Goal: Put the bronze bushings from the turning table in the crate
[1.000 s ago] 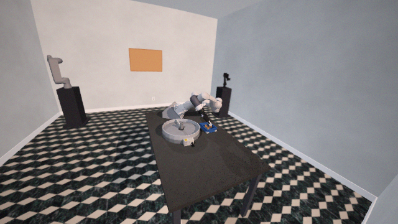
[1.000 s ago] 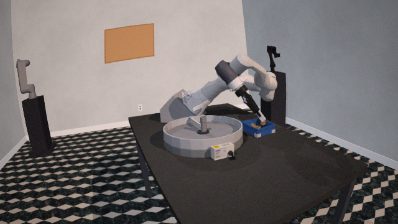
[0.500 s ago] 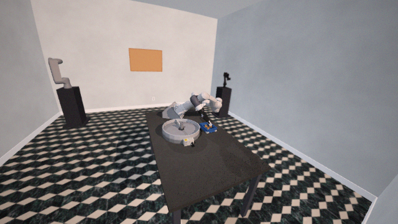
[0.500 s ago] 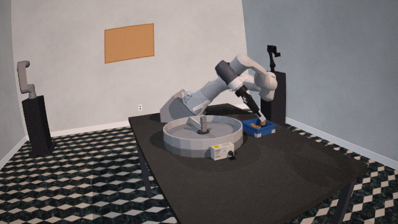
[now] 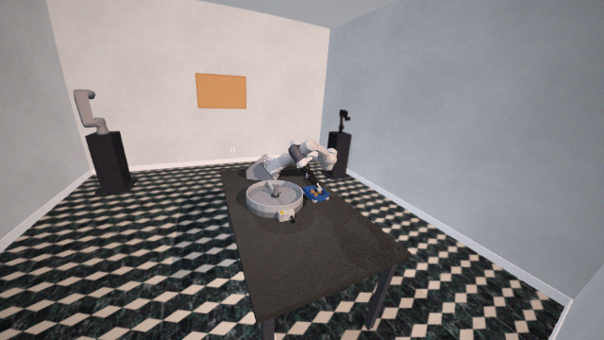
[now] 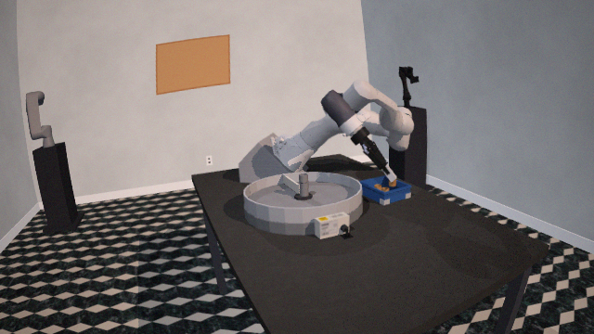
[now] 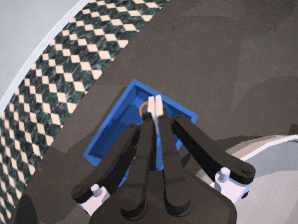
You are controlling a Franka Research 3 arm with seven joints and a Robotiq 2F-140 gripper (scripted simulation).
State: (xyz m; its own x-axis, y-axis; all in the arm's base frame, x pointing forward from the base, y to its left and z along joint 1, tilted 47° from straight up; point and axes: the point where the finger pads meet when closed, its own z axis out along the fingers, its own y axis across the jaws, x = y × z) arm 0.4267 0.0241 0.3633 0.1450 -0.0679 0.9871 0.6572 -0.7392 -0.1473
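Observation:
My gripper points down into the blue crate, fingertips almost together. They are shut on a bronze bushing, pinched at its wall; most of the ring sticks out to one side of the tips in the wrist view. More bronze bushings lie in the crate; the fingers hide much of its inside in the wrist view. The round grey turning table stands beside the crate. No bushing shows on it; its near wall hides part of its floor.
A post with a slanted bar rises in the turning table. A small white box with a black knob stands against its near wall. The crate is close to the turning table's rim and the dark table's side edge.

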